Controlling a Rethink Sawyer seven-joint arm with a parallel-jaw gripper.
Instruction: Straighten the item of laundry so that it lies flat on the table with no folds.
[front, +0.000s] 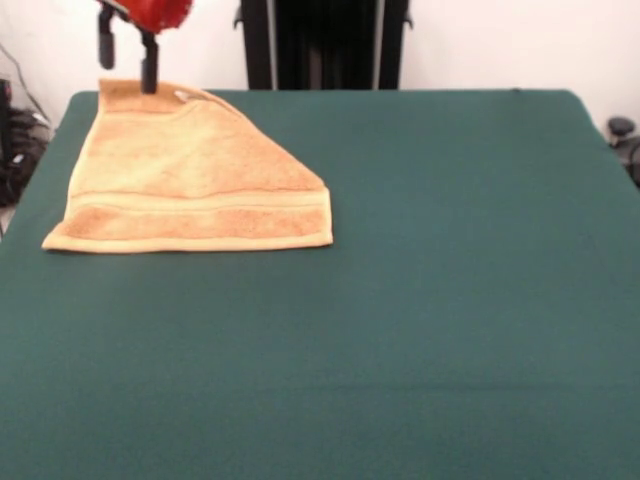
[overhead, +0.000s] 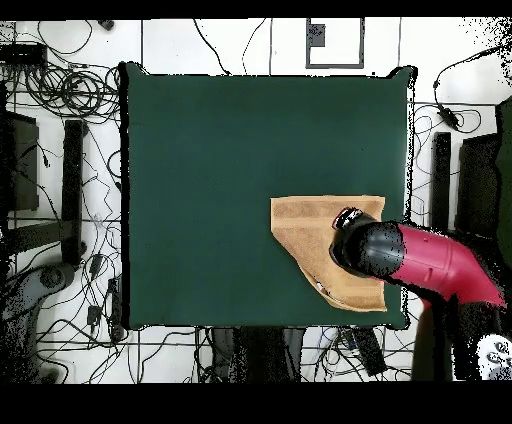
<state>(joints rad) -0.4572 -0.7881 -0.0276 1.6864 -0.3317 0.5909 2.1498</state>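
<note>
One corner of the towel (front: 190, 175) is folded over — a long diagonal edge is seen running from its far edge down to its near right corner in the front view, with a small white tag (front: 183, 96) near the top. The gripper (front: 126, 55) is held high above the middle of the towel, fingers (front: 149, 60) spread with nothing between them. Most of the green table (front: 450, 280) is left bare — the towel is confined to one corner region near the table's edges.

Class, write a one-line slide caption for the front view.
Open gripper poised high over the middle of a tan towel, one corner folded in, on a green table.
</note>
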